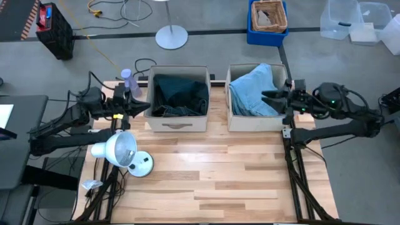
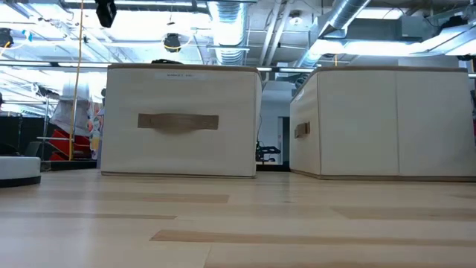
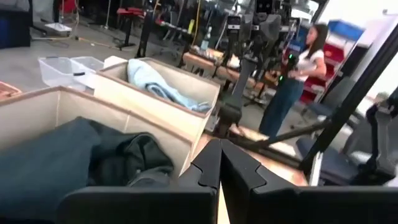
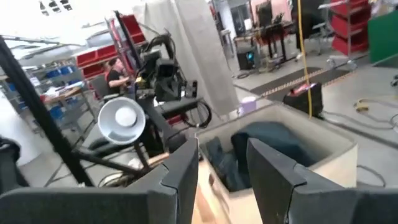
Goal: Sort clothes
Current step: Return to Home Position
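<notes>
The dark jeans (image 1: 180, 94) are held in the left box (image 1: 159, 122) and the light blue jeans (image 1: 253, 90) in the right box (image 1: 256, 124), both at the far edge of the tabletop (image 1: 219, 175), with bare wood in front. The left hand (image 1: 141, 107), pressed closed and empty, is poised beside the left box; the right hand (image 1: 267, 96), parted and empty, is poised over the right box. The small label (image 2: 173, 74) on the left box cannot be read.

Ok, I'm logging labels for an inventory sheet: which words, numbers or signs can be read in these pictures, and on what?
No text can be read anywhere.
Small printed strip at the top front of the left box, low view: lettering too small and blurred to read.
Right box, dark clothes, light blue jeans, table: no writing shows.
</notes>
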`<state>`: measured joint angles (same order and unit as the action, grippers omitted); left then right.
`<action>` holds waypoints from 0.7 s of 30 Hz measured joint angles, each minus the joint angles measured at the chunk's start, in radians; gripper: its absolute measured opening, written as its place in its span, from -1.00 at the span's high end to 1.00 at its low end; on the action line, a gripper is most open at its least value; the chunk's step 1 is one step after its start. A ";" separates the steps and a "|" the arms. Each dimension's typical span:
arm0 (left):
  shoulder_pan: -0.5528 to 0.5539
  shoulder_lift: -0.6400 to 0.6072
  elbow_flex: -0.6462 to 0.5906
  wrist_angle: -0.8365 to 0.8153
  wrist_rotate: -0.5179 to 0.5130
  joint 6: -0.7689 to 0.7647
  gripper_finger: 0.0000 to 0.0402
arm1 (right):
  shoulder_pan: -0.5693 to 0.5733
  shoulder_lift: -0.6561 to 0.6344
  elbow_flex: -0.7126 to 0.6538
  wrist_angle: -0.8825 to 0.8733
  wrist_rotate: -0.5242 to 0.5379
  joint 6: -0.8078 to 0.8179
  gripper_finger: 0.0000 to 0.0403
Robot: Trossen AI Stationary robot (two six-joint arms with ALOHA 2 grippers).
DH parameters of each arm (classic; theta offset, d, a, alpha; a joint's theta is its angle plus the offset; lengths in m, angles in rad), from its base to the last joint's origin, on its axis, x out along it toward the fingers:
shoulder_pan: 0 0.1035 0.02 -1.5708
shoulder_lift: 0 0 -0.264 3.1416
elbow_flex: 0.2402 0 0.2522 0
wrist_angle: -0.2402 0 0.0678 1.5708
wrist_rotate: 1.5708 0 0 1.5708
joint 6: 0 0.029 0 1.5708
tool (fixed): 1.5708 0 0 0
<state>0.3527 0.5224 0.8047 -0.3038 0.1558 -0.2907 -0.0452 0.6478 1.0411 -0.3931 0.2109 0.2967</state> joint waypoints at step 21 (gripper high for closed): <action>0.000 -0.036 -0.083 -0.084 -0.004 0.053 0.99 | 0.012 -0.487 -0.408 0.107 0.085 0.090 0.25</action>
<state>0.3531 0.4863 0.7217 -0.3880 0.1522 -0.2382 -0.0330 0.1613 0.6328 -0.2856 0.2962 0.3869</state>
